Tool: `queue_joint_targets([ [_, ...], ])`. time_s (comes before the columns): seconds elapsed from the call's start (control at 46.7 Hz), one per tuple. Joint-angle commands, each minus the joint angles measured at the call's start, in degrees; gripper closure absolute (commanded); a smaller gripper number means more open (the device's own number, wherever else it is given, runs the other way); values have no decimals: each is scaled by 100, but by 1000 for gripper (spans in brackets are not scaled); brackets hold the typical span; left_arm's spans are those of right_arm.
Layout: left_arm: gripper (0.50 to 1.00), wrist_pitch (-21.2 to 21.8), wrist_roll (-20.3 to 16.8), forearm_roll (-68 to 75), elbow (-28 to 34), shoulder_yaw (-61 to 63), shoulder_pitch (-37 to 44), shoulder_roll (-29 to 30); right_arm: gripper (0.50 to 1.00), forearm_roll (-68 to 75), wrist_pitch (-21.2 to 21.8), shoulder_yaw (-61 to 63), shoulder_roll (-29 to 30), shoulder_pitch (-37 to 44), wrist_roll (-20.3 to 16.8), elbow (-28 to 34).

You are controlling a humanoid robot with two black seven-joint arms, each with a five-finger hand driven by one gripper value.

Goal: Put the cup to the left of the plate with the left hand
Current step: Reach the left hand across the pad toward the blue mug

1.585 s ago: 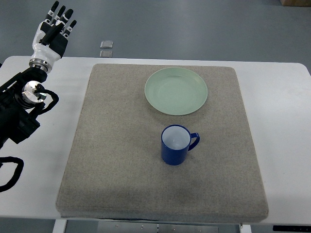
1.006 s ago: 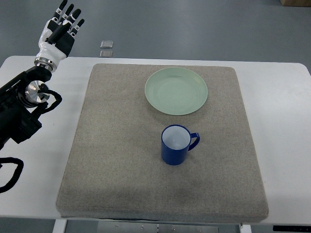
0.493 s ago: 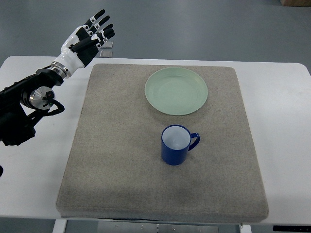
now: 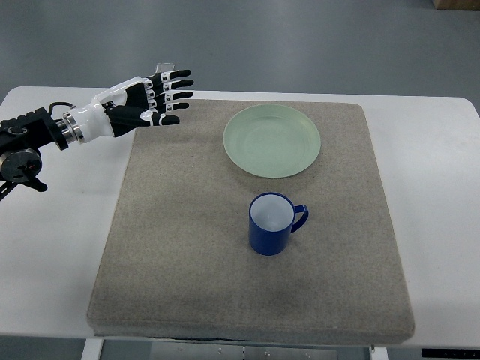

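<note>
A white table [image 4: 442, 187] carries a large grey felt mat [image 4: 180, 247] that covers most of its top. On the far half of the mat lies a pale green plate [image 4: 271, 140], round and shallow, with nothing on it. Nearer to the camera, a little below the plate and slightly to the right of its middle line, stands a blue cup [image 4: 270, 223]. It is upright, its inside is light coloured, and its handle points to the right. The cup and the plate are near each other but they do not touch; a strip of bare mat is between them.

The left hand [image 4: 146, 101] comes in from the left edge on a dark arm with a white wrist part. It reaches over the far left corner of the mat, and its black and white fingers [image 4: 174, 96] are stretched out almost straight and a bit spread, pointing to the right towards the plate. The hand holds nothing. It seems to be above the mat and not resting on it, but from this steep view the height is hard to judge. The fingertips are to the left of the plate rim, apart from it, and the hand is well apart from the cup.

Behind the fingers, on the grey floor beyond the table, a small light square object [image 4: 164, 68] shows partly
</note>
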Motion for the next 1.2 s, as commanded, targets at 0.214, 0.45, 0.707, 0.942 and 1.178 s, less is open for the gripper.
queue_joint_targets([
  [0.214, 501, 2, -9, 842, -499, -27, 10, -6, 568, 0, 4, 0, 0, -8, 0, 0],
  [0.45, 501, 2, 0, 991, -1062, 78, 124, 3, 568, 0, 4, 0, 0, 1, 0, 0],
  [0.707, 501, 2, 0, 1317, -1185, 298, 282, -120, 568, 0, 4, 0, 0, 1, 0, 0],
  [0.942, 501, 2, 0, 1659, -1150, 289, 405, -463, 568, 0, -4, 0, 0, 1, 0, 0],
  [1.178, 501, 2, -9, 1686, -1150, 245, 502, -611, 568, 0, -4, 0, 0, 1, 0, 0],
])
